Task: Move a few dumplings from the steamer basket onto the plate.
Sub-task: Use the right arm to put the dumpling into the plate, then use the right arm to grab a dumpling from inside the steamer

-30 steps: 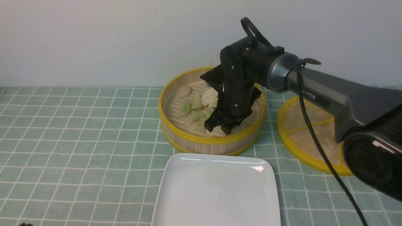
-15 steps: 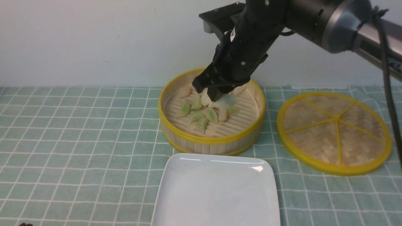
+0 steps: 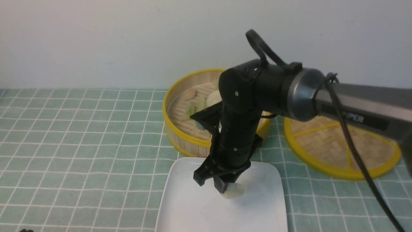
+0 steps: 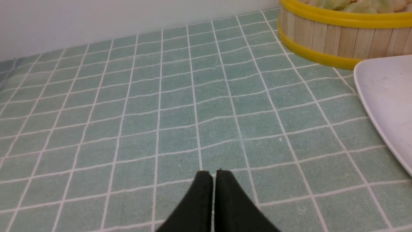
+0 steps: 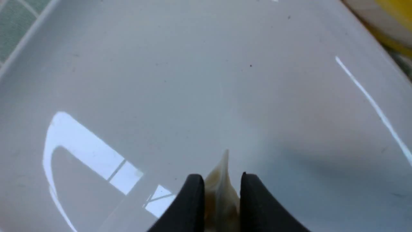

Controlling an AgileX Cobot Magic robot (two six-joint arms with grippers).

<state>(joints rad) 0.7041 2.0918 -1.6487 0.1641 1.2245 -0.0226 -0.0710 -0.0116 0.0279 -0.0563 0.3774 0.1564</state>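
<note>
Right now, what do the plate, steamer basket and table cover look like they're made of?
Plate: likely glazed ceramic or melamine, glossy white, sharp reflections in the right wrist view. Steamer basket: bamboo or wood slats, matte, with yellow rims, possibly plastic. Table cover: looks like woven cloth, green with white grid, slightly wrinkled.

White plate [image 3: 186,206], green white-gridded tablecloth [image 3: 80,145]

A plain pale wall [image 3: 96,38] stands behind the tabletop [image 3: 80,145], which is covered by a mint-green cloth [image 4: 128,106] with a white grid, slightly rippled. Light is soft and even, with faint shadows.
</note>
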